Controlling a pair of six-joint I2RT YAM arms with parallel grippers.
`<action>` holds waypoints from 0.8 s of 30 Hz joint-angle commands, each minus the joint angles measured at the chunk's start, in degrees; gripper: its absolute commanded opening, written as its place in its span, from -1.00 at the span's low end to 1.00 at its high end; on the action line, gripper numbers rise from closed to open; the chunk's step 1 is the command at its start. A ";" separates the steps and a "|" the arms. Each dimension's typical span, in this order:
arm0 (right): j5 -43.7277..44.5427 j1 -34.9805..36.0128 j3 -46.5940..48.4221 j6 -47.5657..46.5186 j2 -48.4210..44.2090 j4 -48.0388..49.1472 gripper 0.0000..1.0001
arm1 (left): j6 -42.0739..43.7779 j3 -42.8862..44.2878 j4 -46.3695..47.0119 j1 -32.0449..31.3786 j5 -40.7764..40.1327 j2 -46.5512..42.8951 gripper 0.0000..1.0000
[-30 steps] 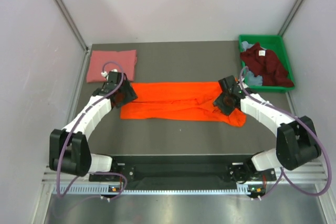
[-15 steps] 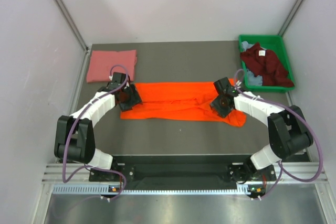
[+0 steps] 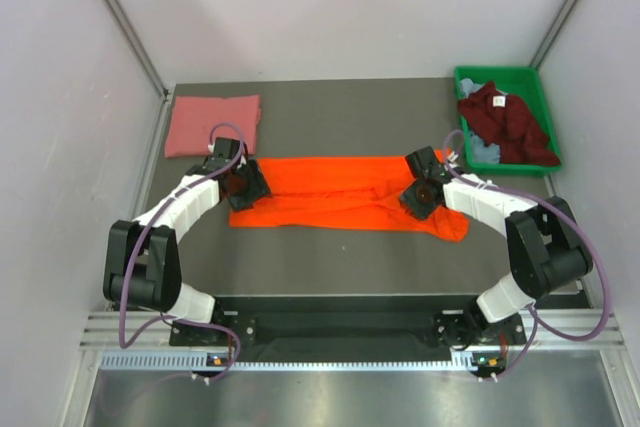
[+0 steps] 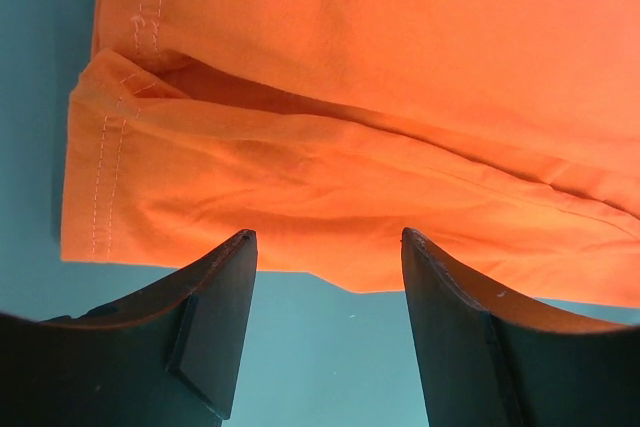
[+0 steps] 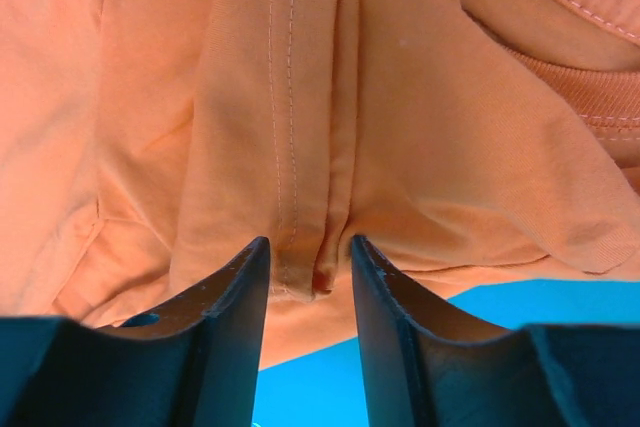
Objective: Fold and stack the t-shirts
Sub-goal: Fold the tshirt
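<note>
Top external view: orange shirt (image 3: pixel 345 194) spread flat on desk (image 3: pixel 340 112), between both arms. Left end effector (image 4: pixel 328 237) open wide, empty, over hem edge. Right end effector (image 5: pixel 310 242) narrower, astride stitched fold; gripped or not, cannot tell.
</note>
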 commanded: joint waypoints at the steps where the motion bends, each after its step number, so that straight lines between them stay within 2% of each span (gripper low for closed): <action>1: 0.56 0.84 1.99 0.84 0.04 2.15 -0.20 | -0.46 -0.68 2.17 0.33 0.54 -2.00 0.29; 5: 0.38 0.75 2.61 0.84 0.39 2.23 -0.21 | -0.73 -0.94 2.26 0.33 0.98 -1.92 0.28; 10: -1.46 0.84 3.14 1.54 0.66 1.44 -0.35 | -1.08 -0.85 2.35 0.33 0.81 -1.92 0.28; 15: -1.73 1.11 3.22 2.77 0.39 0.30 -0.31 | -1.34 -0.50 2.17 0.33 0.63 -1.74 0.27; 21: -1.02 1.11 4.54 2.60 2.58 0.48 -0.36 | -1.52 -0.41 2.00 0.33 0.02 -1.48 0.27; 23: -0.76 1.11 4.80 2.16 2.76 0.74 -0.45 | -1.78 -0.41 1.82 0.33 -1.73 -1.39 0.27; 24: -0.06 1.11 4.98 1.90 2.68 0.74 -0.65 | -1.87 -0.41 1.65 0.33 -2.27 -1.39 0.28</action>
